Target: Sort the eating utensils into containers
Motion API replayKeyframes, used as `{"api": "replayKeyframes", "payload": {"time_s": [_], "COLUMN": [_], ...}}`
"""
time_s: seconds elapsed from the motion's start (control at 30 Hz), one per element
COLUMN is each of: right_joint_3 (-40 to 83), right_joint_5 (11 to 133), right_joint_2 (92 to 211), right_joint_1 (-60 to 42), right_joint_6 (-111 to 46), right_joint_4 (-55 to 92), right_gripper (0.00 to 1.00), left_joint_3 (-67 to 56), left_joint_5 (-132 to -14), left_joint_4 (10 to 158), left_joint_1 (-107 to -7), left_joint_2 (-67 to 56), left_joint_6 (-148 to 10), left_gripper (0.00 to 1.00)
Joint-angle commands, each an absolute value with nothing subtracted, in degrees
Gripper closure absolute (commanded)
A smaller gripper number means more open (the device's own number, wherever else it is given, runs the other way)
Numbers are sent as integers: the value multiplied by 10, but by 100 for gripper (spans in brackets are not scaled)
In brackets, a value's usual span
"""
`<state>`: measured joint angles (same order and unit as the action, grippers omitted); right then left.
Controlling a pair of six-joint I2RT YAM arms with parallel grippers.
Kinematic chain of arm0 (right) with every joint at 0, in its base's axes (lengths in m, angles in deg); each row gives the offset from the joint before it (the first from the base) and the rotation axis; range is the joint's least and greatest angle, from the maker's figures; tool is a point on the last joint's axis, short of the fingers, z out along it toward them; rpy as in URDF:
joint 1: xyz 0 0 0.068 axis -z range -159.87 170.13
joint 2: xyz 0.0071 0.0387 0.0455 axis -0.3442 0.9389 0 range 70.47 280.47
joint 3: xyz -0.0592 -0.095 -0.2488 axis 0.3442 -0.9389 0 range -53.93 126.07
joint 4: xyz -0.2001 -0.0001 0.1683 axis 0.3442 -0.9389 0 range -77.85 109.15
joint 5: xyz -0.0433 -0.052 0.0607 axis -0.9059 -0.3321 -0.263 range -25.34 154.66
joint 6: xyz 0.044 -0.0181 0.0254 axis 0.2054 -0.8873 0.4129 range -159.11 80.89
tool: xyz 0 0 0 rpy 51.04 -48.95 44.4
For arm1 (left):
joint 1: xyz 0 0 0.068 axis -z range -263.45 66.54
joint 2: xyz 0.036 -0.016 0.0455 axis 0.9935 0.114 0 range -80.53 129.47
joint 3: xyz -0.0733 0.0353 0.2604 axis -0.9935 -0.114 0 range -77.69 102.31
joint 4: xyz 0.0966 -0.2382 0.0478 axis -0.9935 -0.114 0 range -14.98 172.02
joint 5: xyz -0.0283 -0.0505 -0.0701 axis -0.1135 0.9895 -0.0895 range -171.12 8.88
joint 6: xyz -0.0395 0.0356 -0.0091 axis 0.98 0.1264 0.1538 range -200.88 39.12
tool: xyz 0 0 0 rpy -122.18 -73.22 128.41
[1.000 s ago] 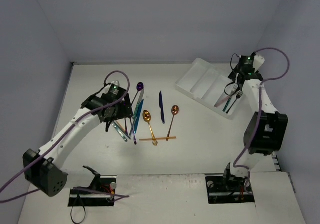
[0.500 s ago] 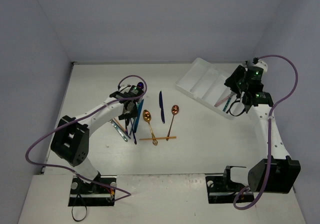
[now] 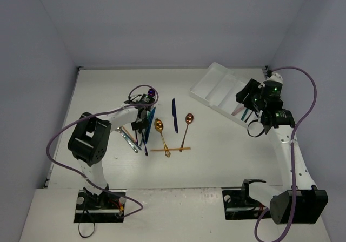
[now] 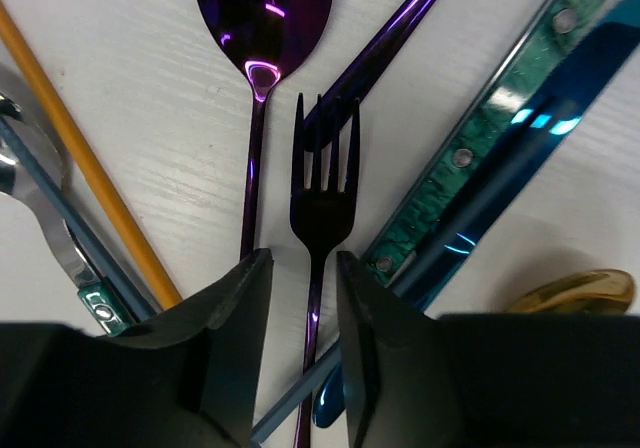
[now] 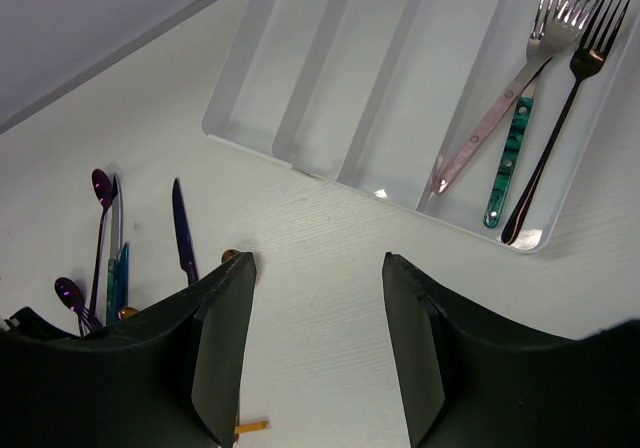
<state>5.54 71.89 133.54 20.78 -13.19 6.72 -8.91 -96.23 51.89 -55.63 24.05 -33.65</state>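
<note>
Between the fingers of the left gripper (image 4: 303,268) lies the handle of a purple fork (image 4: 322,193), tines pointing away from the wrist. The jaws stand narrowly apart and straddle the handle. A gap shows on each side, so nothing is clamped.

Just left of the fork, a purple spoon (image 4: 262,8) lies nearly parallel to it. Its bowl is ahead of the fingertips and its handle passes close by the left finger. A purple shaft (image 4: 395,33) runs from under the tines diagonally forward and right. Further right lies a teal riveted handle (image 4: 470,158) with a blue utensil (image 4: 540,128) against it. A gold spoon (image 4: 590,290) shows at the right edge. Left of the purple spoon, an orange chopstick (image 4: 95,173) slants across the table (image 4: 170,88), with a silver utensil (image 4: 45,228) beyond it.

At the right gripper (image 5: 318,263), the jaws stand wide apart and hold nothing, suspended over the table. Ahead and to the right lies the tray (image 5: 300,98), its long compartments running away from the fingers. The rightmost compartment holds a silver fork (image 5: 470,148), a teal-handled utensil (image 5: 505,163) and a dark fork (image 5: 560,123), lying close together. Ahead and to the left, well apart from the tray, a blue knife (image 5: 180,218) lies beside the other loose utensils.
</note>
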Motion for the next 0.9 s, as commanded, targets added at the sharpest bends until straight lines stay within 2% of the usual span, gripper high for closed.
{"api": "replayKeyframes", "payload": {"time_s": [0.0, 0.27, 0.5, 0.87], "right_joint_3": [56, 57, 54, 57], "right_joint_5": [722, 720, 719, 734], "right_joint_2": [1325, 1331, 1337, 1337], "right_joint_1": [205, 191, 191, 184], "right_joint_6": [-146, -148, -147, -151], "right_joint_4": [78, 77, 77, 78], "right_gripper": [49, 48, 48, 48], "left_joint_3": [-94, -119, -126, 30], "left_joint_5": [-951, -928, -923, -1020], "left_joint_4": [547, 549, 547, 531], "left_joint_1": [-560, -560, -560, -560], "left_joint_2": [233, 237, 240, 208], "left_joint_6": [-325, -301, -307, -451], "left_gripper": [74, 80, 100, 100]}}
